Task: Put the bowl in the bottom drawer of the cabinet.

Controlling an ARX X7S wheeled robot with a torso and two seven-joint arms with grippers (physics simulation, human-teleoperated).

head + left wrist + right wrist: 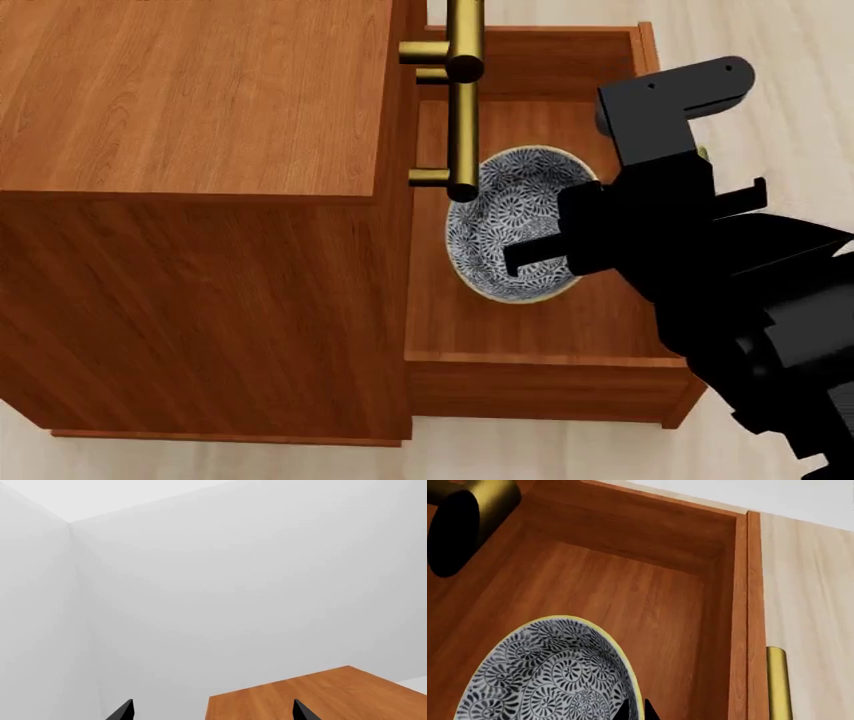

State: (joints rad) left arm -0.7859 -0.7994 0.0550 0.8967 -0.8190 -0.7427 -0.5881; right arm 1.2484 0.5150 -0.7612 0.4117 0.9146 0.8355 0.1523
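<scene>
The speckled blue-grey bowl (505,205) hangs tilted inside the open bottom drawer (534,385) of the reddish-brown cabinet (200,100). My right gripper (541,258) is shut on its yellow-banded rim. In the right wrist view the rim of the bowl (547,675) sits between the two black tips of the right gripper (635,712), over the drawer floor (647,605). Whether the bowl touches the floor I cannot tell. My left gripper (213,715) is open and holds nothing, tips wide apart above a corner of the cabinet top (320,695); it is out of the head view.
Brass bar handles of the upper drawers (463,100) jut over the bowl's cabinet-side edge. The bottom drawer's own brass handle (778,685) shows on its outer front. Pale wood floor (787,120) surrounds the cabinet, and white walls (233,580) rise behind it.
</scene>
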